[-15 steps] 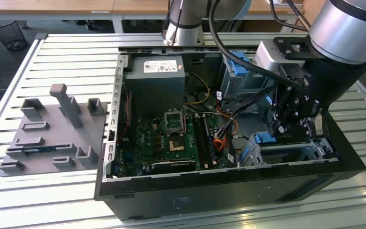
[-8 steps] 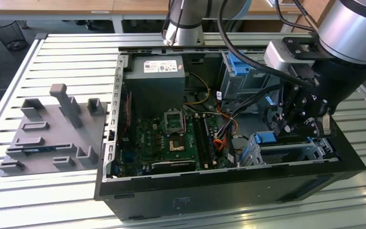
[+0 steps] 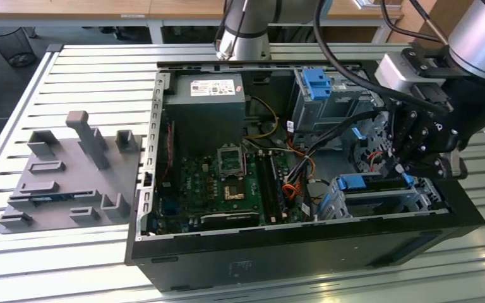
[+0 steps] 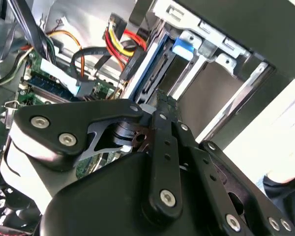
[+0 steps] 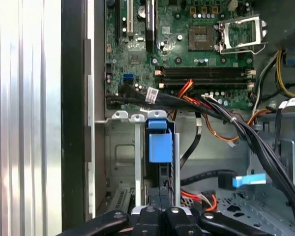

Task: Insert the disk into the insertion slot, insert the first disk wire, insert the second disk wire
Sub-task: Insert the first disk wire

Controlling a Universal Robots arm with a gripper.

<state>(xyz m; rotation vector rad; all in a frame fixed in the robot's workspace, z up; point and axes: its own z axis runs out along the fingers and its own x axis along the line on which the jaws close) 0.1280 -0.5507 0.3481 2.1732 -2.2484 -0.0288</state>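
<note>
The disk (image 3: pixel 353 183) stands on edge inside the insertion slot (image 3: pixel 394 201), a low silver cage in the case's corner at the exterior view's right. Its blue carrier tab (image 5: pixel 160 145) shows in the first wrist view, between the slot's metal walls (image 5: pixel 137 162). My gripper (image 3: pixel 407 170) hangs right over it, fingers shut together, tips (image 5: pixel 161 189) against the disk's edge. In the second wrist view the fingertips (image 4: pixel 162 101) meet the carrier (image 4: pixel 183 46) by the slot's frame (image 4: pixel 206 93). A blue-tabbed data wire (image 5: pixel 248 180) and a red-and-yellow power wire (image 5: pixel 201 199) lie loose beside the slot.
The open black case holds a green motherboard (image 3: pixel 225 183), a grey power supply (image 3: pixel 204 113) and a taller cage with a blue clip (image 3: pixel 317 85). A black cable bundle (image 5: pixel 187 101) crosses above the slot. A grey fixture (image 3: pixel 65 170) sits on the slatted table at the exterior view's left.
</note>
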